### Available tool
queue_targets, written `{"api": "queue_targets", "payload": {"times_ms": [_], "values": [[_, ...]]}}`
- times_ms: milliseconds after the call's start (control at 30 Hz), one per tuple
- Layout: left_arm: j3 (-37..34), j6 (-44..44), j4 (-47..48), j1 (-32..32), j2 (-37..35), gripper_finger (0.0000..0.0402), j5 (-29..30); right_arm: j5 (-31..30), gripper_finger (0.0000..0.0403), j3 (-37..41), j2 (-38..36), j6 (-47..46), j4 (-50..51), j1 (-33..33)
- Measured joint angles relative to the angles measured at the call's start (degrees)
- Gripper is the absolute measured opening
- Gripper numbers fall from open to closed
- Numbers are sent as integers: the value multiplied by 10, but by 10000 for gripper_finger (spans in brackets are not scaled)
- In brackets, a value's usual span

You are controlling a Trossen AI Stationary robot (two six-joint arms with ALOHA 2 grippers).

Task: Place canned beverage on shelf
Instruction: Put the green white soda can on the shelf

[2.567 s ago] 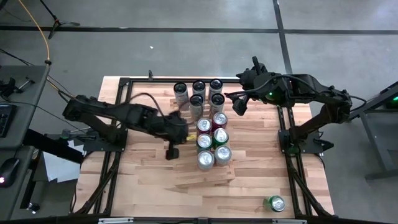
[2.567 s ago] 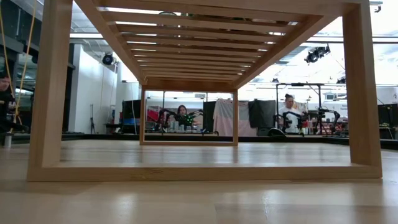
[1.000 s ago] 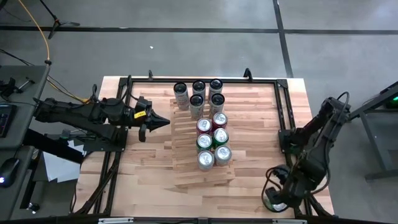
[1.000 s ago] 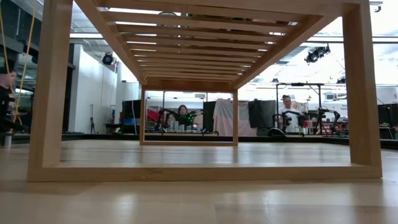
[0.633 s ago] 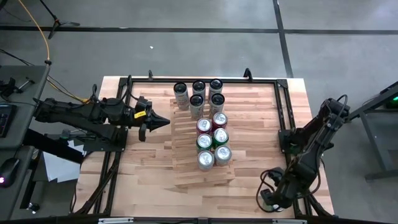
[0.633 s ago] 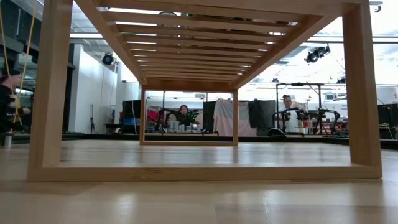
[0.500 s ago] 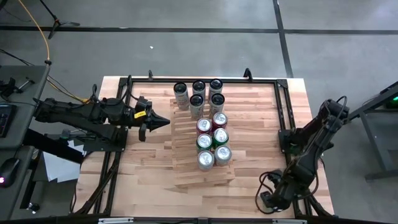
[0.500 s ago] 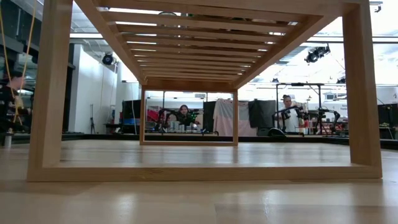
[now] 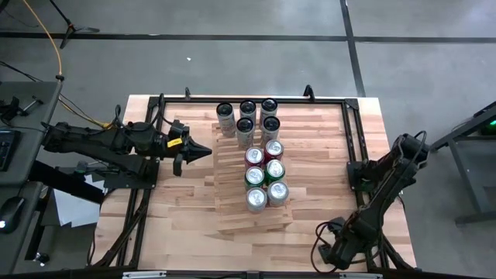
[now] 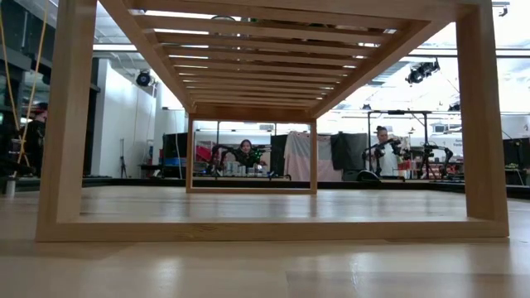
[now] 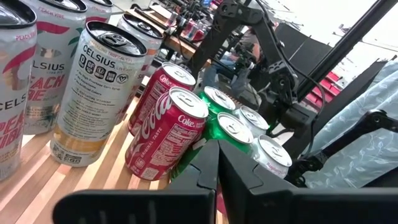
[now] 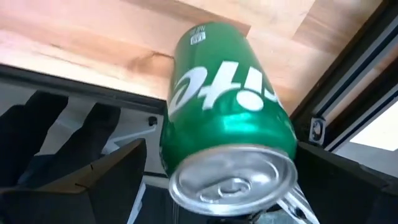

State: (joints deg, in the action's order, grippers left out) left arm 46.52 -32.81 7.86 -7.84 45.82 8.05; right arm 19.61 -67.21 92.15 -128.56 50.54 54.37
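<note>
1. Right gripper low over the tabletop, at about 5 o'clock from the shelf and close to the table's near edge.
2. Jaws spread wide on either side of a green can. A sliver of gap shows beside one finger. On the other side, cannot tell whether pad and can touch.
3. Can seen tilted, lid end toward the wrist camera, printed name only partly legible. Hidden from above by the arm and gripper.
4. Just beside that spot, a rail of the black frame.
5. Shelf at the table's middle, well apart from the green can. Carries five tall silver cans at its 12 o'clock end and six short cans in two rows toward 6 o'clock.
6. Left gripper at about 9 o'clock from the shelf, fingers pressed together, holding nothing, pointing at the cans.
7. From table height, the shelf's wooden underside and legs visible, cans only partly in sight between the slats. A person far off in the room, small and indistinct.
</note>
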Motion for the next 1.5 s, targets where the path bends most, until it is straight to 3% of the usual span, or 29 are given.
{"api": "queue_targets", "payload": {"times_ms": [267, 500, 600, 1033, 1200, 1333, 1500], "values": [[0, 0, 0, 0, 0, 0, 0, -2, 370, 0, 13, 27, 11, 0], [0, 0, 0, 0, 0, 0, 0, -1, 284, -12, 12, 107, 16, 0], [0, 0, 0, 0, 0, 0, 0, -9, 283, -42, 12, 193, 25, 0], [0, 29, -8, 0, 0, 0, 2, -173, 283, -350, 11, 723, 293, -18], [0, 22, -10, 0, 0, 15, 3, -179, 283, -439, 16, 830, 381, -70], [0, -1, -21, 0, 0, 45, 3, -182, 283, -506, 16, 893, 390, -121], [0, -10, -91, 0, 0, 99, -5, -257, 283, -594, 17, 971, 376, -180]]}}
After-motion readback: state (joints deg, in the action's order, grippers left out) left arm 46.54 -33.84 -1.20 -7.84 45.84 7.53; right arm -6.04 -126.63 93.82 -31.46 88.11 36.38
